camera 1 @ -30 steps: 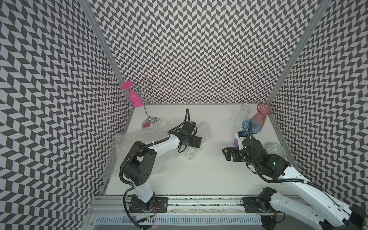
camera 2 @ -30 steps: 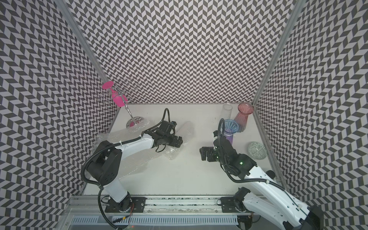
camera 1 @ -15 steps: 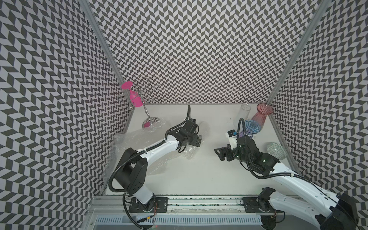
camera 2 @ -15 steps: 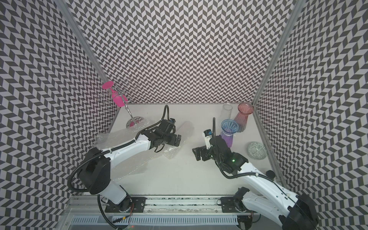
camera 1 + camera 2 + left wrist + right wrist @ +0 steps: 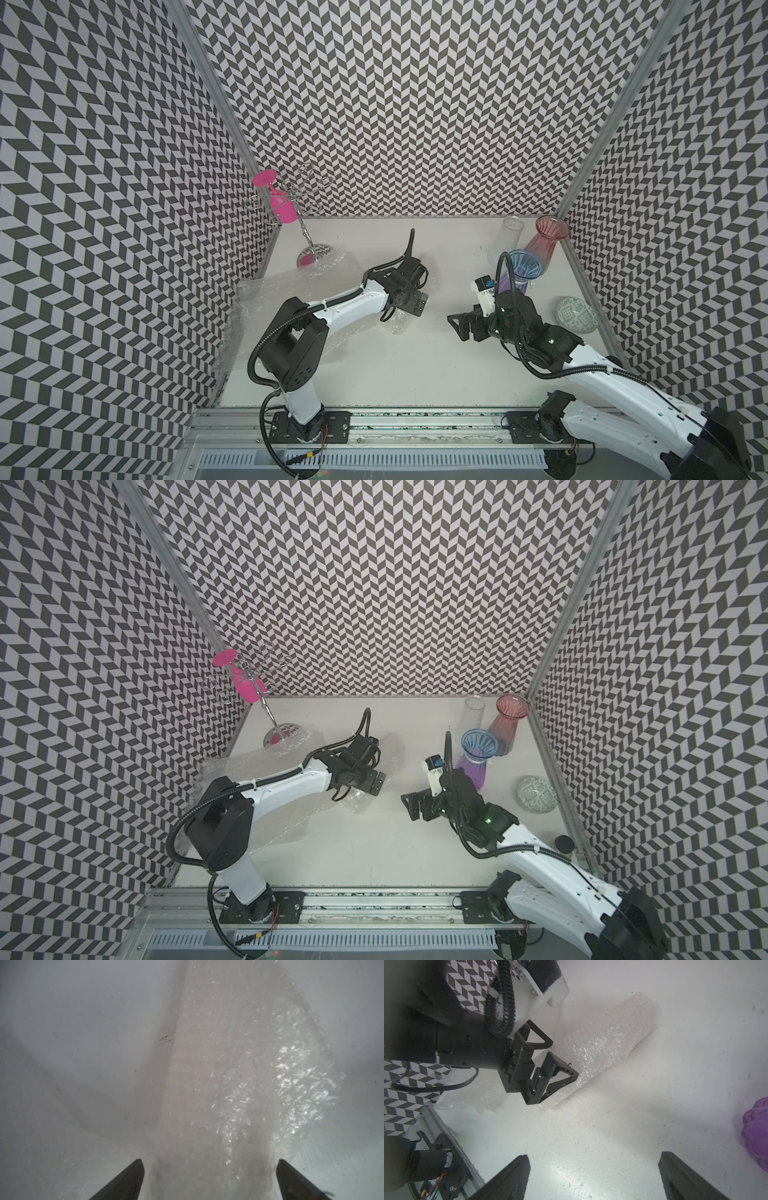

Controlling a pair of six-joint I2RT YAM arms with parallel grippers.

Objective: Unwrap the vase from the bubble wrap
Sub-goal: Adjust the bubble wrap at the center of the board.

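Observation:
A roll of bubble wrap (image 5: 397, 326) (image 5: 360, 805) (image 5: 608, 1047) lies on the white table near the middle. The vase is hidden inside it; only a faint pinkish tint shows through the bubble wrap (image 5: 239, 1064) in the left wrist view. My left gripper (image 5: 417, 301) (image 5: 376, 782) (image 5: 563, 1057) (image 5: 209, 1160) is open and straddles one end of the roll, a finger on each side. To the right of the roll, my right gripper (image 5: 461, 328) (image 5: 415, 808) (image 5: 593, 1155) hangs open over bare table and holds nothing.
Loose bubble wrap sheets (image 5: 266, 299) (image 5: 232, 766) lie along the left wall under my left arm. At the back right stand a pink vase (image 5: 544, 245), a blue and purple vase (image 5: 519, 270) (image 5: 756, 1132) and a clear glass (image 5: 509, 237); a patterned round dish (image 5: 577, 316) lies nearer. A wire rack with a pink glass (image 5: 278, 203) stands back left.
My right gripper has moved left, away from the blue and purple vase and nearer the roll. My left gripper has stayed over the roll. Both are still open.

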